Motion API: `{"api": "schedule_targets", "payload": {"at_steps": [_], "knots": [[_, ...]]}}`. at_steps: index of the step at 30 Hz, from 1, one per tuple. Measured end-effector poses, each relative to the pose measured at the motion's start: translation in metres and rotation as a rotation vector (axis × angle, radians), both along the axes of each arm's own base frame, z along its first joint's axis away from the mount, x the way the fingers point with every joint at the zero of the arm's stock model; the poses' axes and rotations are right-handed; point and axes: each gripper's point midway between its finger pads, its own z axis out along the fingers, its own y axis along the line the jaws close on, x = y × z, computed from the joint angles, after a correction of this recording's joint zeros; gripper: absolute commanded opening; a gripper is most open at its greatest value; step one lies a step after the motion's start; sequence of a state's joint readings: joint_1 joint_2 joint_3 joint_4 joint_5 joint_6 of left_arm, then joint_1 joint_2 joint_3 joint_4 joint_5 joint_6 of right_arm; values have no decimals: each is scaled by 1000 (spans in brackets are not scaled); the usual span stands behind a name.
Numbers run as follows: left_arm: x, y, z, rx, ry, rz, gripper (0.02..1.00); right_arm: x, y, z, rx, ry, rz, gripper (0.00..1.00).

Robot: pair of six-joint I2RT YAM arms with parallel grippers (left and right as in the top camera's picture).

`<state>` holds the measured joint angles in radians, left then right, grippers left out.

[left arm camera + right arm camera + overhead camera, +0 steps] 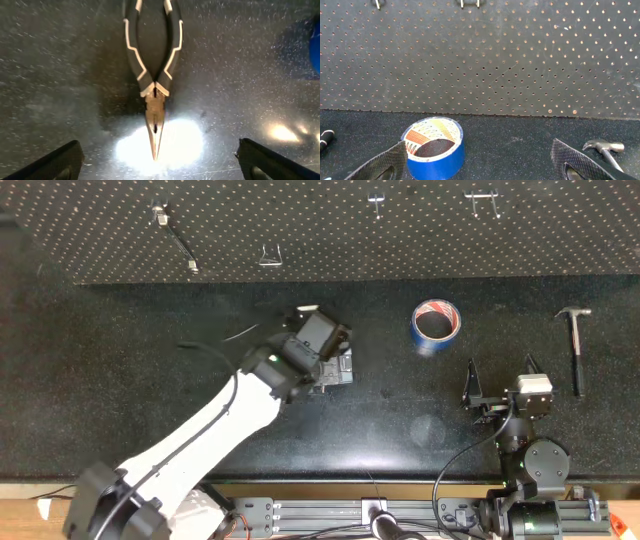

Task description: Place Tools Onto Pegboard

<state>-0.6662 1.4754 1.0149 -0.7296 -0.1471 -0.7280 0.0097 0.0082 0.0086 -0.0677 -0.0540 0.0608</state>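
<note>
Near the middle of the bench (pixel 100 380), a little left of centre, we find the left claw (pixel 320 345) poised above the pliers (pixel 155 75). Seen from its own wrist camera, the left claw (pixel 160 160) stands open, its fingers wide apart with the pliers' nose between their lines, touching neither. The pliers lie flat on the bench. Their long axis runs straight away from the claw, with the nose pointing toward the claw and the handles pointing away. The nose is closed or nearly so, and the handles are slightly spread. The handle ends are cut off by the frame edge, and the tip lies in a bright glare that washes out its detail. From above, the left wrist covers the pliers, so we cannot fix their heading on the bench from that view.

The pegboard (pixel 320 230) runs along the bench's back edge and carries several hooks (pixel 270 255).

On the right half, the tape roll (pixel 436 325) sits toward the back edge with its opening upward. The hammer (pixel 575 345) lies near the right edge with its head toward the pegboard and its handle toward the front. In the right wrist view its handle is cut off.

The right claw (pixel 500 375) is about midway between the front and back edges, open, holding nothing, and facing the pegboard.
</note>
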Motion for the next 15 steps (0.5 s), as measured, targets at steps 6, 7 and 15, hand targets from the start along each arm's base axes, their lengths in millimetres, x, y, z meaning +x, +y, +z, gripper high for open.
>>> {"api": "schedule_targets", "payload": {"at_steps": [6, 7, 15], "knots": [[8, 9, -16, 66, -8, 102, 996, 0, 0, 0, 0, 0, 0, 936], [10, 12, -16, 80, -18, 108, 996, 0, 0, 0, 0, 0, 0, 934], [48, 13, -44, 70, -46, 114, 996, 0, 0, 0, 0, 0, 0, 934]]}}
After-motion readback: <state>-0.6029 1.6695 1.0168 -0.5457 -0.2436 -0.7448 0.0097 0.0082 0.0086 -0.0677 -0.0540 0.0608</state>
